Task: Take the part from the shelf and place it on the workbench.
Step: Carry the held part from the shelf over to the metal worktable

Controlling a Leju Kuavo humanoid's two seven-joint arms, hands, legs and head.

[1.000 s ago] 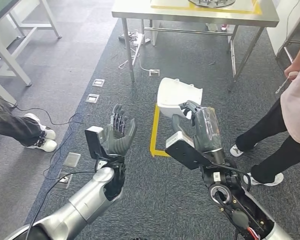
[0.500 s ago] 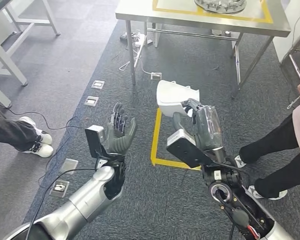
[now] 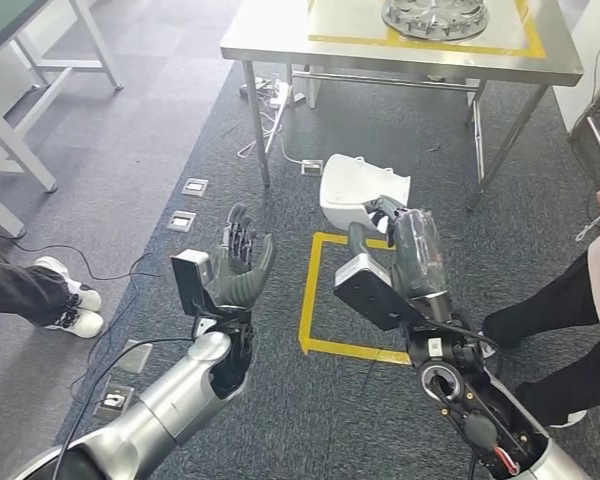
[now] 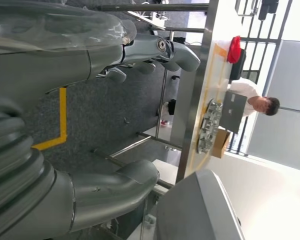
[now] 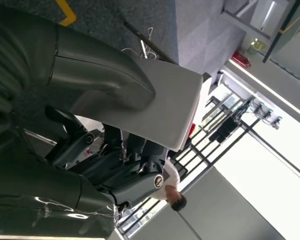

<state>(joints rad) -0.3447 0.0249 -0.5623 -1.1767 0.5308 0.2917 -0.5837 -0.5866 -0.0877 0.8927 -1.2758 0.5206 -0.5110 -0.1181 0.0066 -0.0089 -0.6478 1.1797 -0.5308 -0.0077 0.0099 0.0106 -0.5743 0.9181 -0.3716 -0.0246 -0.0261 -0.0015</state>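
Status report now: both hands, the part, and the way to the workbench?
Right hand holds the white part. Left hand open, holding nothing. Workbench ahead, part not yet on it. A person's legs at the right.

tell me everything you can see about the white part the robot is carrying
The white part looks like a smooth moulded plastic shell, glossy, with a rounded closed end and a squarer, flatter open end. The right hand holds it in the air above the grey carpet, short of the steel workbench ahead. In the right wrist view the thumb lies across its flat pale face with the darker fingers gripping from the other side. Nothing else touches it.
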